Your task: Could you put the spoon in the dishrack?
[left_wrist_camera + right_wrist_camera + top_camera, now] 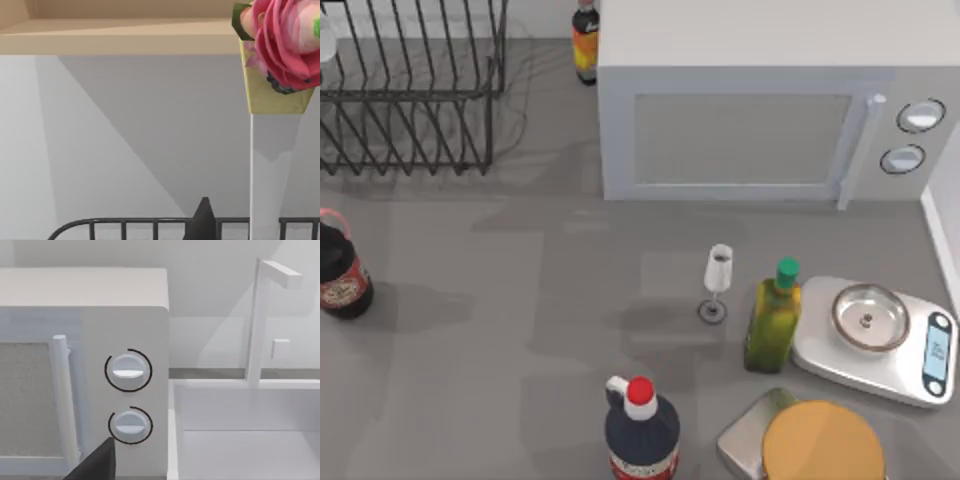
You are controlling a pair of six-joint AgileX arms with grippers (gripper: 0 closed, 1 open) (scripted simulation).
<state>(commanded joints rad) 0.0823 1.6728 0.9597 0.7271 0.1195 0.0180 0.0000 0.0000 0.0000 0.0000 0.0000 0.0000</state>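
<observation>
Dishrack (pixel 410 85) sits at table's 10 o'clock corner; its top rail (pixel 150 220) lies under left gripper. Spoon's place unclear. Cannot tell either claw's state. Microwave (pixel 750 130) at 1 o'clock.

Each pincer shows a dark, matte, pointed fingertip (pixel 202 220).
</observation>
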